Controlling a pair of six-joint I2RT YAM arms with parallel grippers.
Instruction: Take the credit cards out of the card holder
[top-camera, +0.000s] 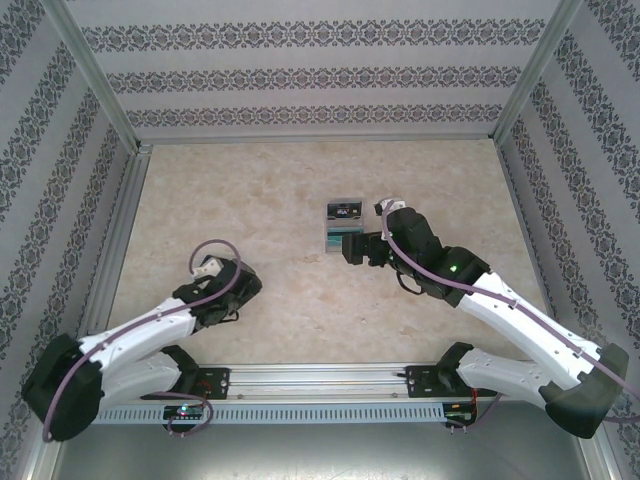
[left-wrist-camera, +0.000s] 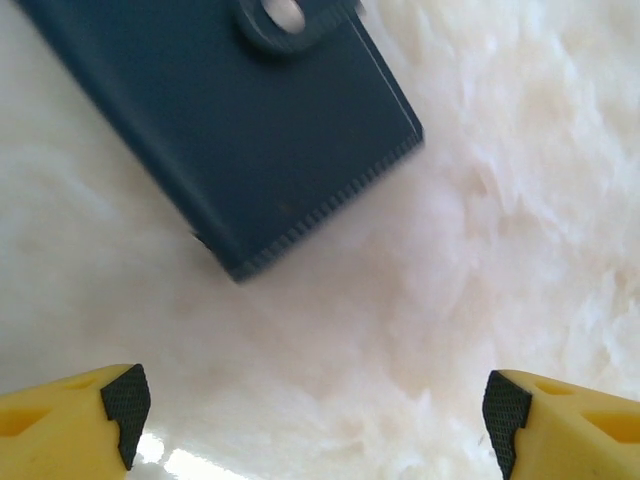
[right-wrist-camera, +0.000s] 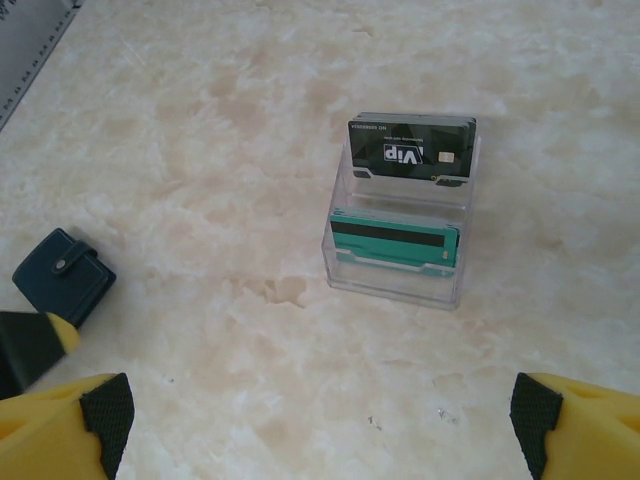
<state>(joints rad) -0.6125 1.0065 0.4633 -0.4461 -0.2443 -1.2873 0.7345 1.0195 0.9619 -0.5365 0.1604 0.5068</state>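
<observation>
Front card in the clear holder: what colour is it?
The front card is teal-green with a black stripe; the right wrist view shows it best.

clear two-tier card holder (right-wrist-camera: 400, 285) standing upright, dark credit cards (right-wrist-camera: 410, 152) slotted in the back tier, teal cards (right-wrist-camera: 395, 243) in the front one
</observation>
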